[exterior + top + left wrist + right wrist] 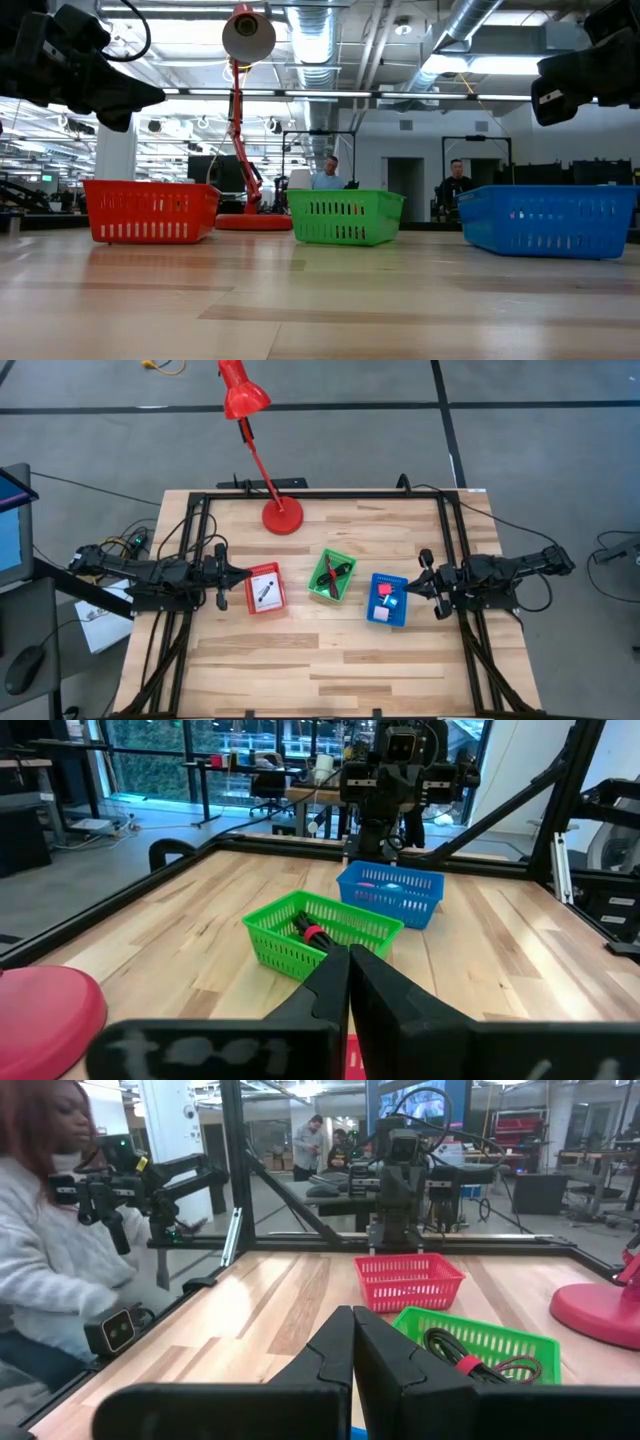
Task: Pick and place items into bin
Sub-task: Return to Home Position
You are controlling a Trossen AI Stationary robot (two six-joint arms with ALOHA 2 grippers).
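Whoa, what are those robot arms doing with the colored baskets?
Nothing is being held right now. The left hand is shut and empty, raised beside the red bin. The right hand is shut and empty, raised beside the blue bin. Small things already lie in the bins: a white card in the red one, a dark cord in the green bin, and a pink block in the blue one. The red lamp stands behind them.
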